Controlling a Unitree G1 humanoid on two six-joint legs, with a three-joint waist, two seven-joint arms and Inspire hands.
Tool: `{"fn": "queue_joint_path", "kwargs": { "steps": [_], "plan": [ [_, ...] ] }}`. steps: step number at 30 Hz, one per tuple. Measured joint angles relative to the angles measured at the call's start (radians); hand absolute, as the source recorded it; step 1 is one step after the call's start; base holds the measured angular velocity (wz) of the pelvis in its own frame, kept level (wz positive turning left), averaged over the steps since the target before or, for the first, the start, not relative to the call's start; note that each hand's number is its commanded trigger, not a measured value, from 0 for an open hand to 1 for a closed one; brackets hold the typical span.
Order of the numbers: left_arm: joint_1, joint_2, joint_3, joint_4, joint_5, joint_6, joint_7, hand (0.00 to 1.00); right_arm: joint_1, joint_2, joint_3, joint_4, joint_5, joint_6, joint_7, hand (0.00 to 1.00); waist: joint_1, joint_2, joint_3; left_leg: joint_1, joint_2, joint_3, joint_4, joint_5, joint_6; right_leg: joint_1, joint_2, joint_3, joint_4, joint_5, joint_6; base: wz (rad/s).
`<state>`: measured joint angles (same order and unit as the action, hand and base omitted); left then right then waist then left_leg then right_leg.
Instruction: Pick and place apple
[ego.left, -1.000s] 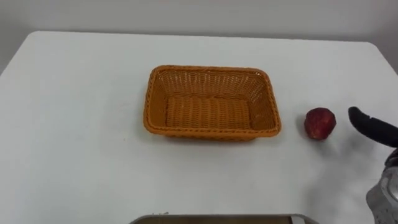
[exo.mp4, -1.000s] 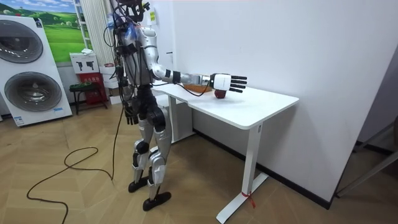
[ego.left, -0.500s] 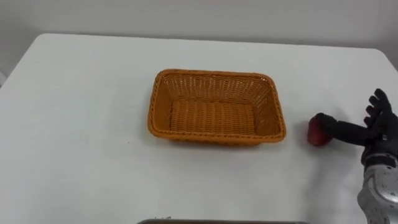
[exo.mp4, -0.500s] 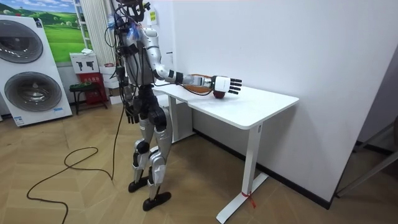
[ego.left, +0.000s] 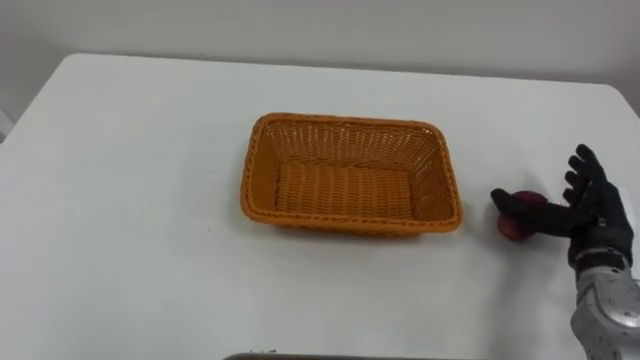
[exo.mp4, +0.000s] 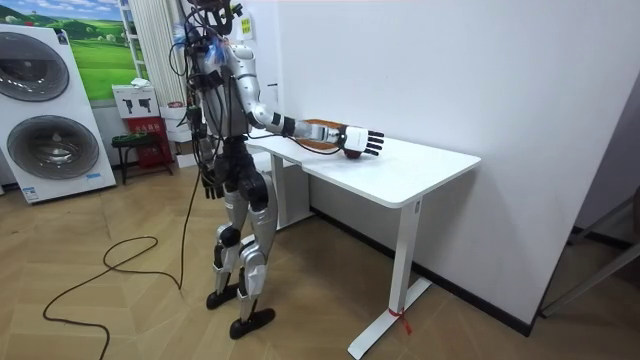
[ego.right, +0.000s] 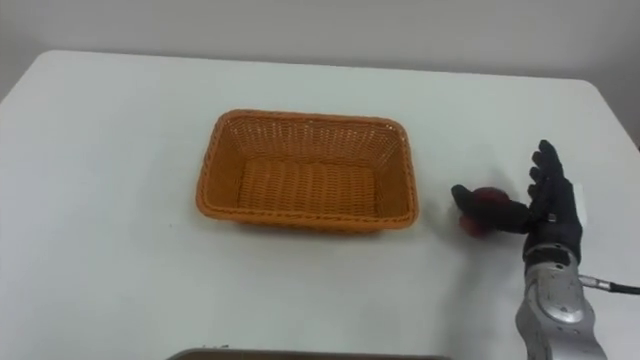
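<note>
Approach to grasp. Red apple (ego.left: 513, 229) rests on the white worktop (ego.left: 130, 200), near the empty wicker basket (ego.left: 350, 175) at its 3 o'clock. Right hand (ego.left: 600, 215) reaches in from the apple's 3 o'clock, spread wide, thumb laid across the top of the fruit, fingers straight and not yet closed. For a sound grip the palm should probably advance until the fingers pass the far side, then curl evenly against the thumb; an early squeeze risks rolling the apple toward 9 o'clock. Left hand (exo.mp4: 207, 186) hangs beside the hip. One second earlier the right hand stood clear of the apple, which showed whole; the apple keeps its place beside the basket.
</note>
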<state>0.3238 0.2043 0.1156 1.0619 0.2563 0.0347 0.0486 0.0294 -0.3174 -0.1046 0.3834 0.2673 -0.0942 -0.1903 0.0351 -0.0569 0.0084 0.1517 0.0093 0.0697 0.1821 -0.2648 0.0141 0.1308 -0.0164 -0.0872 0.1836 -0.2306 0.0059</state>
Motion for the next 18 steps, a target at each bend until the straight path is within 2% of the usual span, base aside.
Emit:
{"fn": "queue_joint_path", "kwargs": {
  "steps": [10, 14, 15, 16, 18],
  "plan": [
    [0.000, 0.002, 0.000, -0.030, 0.014, 0.007, -0.033, 0.00, 0.000, -0.001, 0.006, 0.053, -0.082, 0.000, 0.020, 0.00, -0.001, -0.004, -0.0052, 0.000, 0.001, -0.018, 0.000, 0.000, 0.000, 0.002, -0.001, -0.025, 0.001, 0.000, 0.000, 0.04],
    [0.000, 0.003, -0.001, -0.029, 0.022, 0.007, -0.042, 0.00, 0.000, 0.000, 0.006, 0.087, -0.166, -0.013, 0.022, 0.00, 0.000, -0.005, -0.0057, 0.008, 0.001, -0.020, 0.001, 0.000, 0.000, 0.011, 0.000, -0.025, 0.000, 0.000, 0.000, 0.00],
    [0.000, 0.004, -0.001, -0.028, 0.022, 0.007, -0.042, 0.00, 0.000, 0.000, 0.010, 0.106, -0.188, -0.019, 0.022, 0.05, 0.001, -0.007, -0.0068, 0.012, 0.000, -0.022, 0.001, 0.000, 0.000, 0.013, -0.001, -0.027, 0.000, 0.000, 0.000, 0.04],
    [0.000, 0.004, -0.001, -0.027, 0.022, 0.007, -0.042, 0.00, 0.000, 0.000, 0.013, 0.112, -0.199, -0.022, 0.021, 0.29, 0.001, -0.008, -0.0067, 0.014, 0.000, -0.023, 0.001, 0.000, 0.000, 0.013, -0.001, -0.028, 0.000, 0.000, 0.000, 0.05],
    [0.000, 0.008, 0.000, -0.020, 0.022, 0.007, -0.042, 0.00, 0.000, 0.000, 0.028, 0.136, -0.239, -0.029, 0.022, 1.00, 0.001, -0.013, -0.0103, 0.016, 0.000, -0.028, 0.001, 0.000, 0.000, 0.016, -0.001, -0.028, -0.001, 0.000, 0.000, 0.04]
  ]
}}
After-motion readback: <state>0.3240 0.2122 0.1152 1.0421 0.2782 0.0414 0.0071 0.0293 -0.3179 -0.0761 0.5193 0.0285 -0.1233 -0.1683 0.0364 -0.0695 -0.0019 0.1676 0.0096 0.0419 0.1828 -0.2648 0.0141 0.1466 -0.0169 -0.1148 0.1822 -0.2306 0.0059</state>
